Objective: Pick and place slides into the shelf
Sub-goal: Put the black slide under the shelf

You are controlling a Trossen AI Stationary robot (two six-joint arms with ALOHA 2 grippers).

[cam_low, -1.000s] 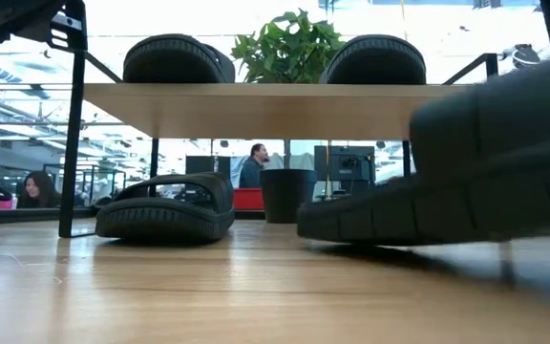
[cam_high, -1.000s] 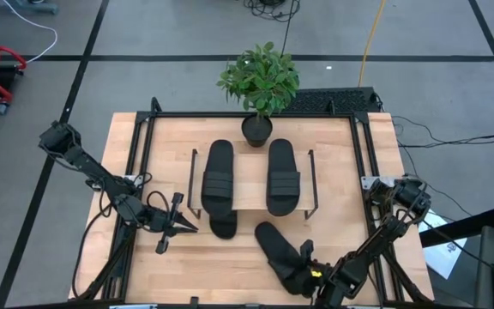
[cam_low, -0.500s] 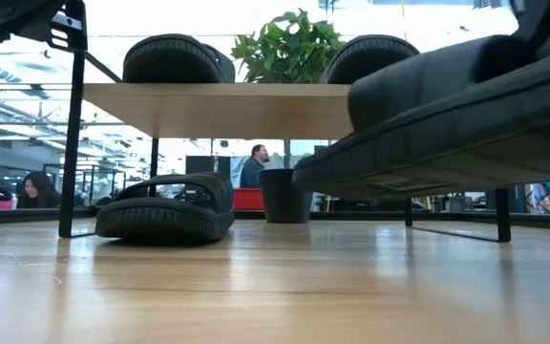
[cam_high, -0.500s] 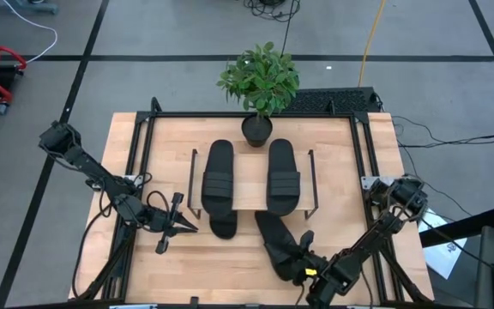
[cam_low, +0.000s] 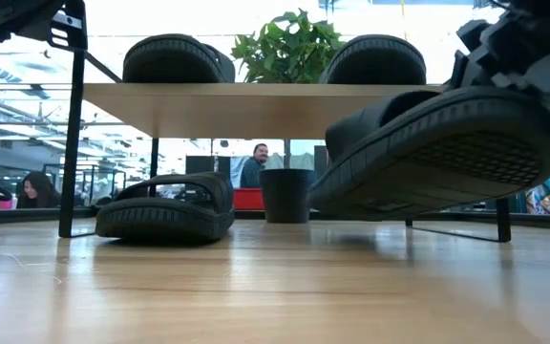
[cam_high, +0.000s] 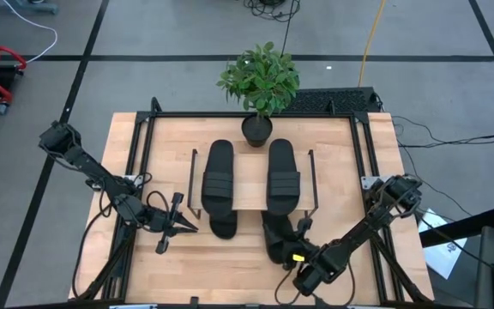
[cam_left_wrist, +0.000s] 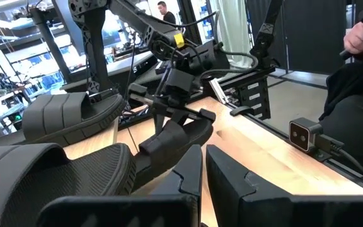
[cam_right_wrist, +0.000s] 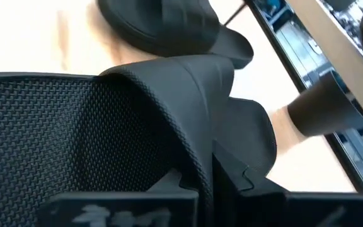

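Two slides (cam_high: 218, 175) atop shelf (cam_high: 251, 199), one beneath, one tilted.

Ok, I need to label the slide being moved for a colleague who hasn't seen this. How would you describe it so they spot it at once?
Start at the shelf mid-table, with two slides on its wood top. At its front right corner, the right gripper is shut on a fourth slide. Unlike the slide on the table under the shelf, this one is lifted and tilted off the tabletop.

Lower-level slide (cam_high: 223, 225) mostly hidden under shelf (cam_high: 251, 197) board from above; only its heel shows. Held slide (cam_low: 437, 153) cut off at low view's right edge.
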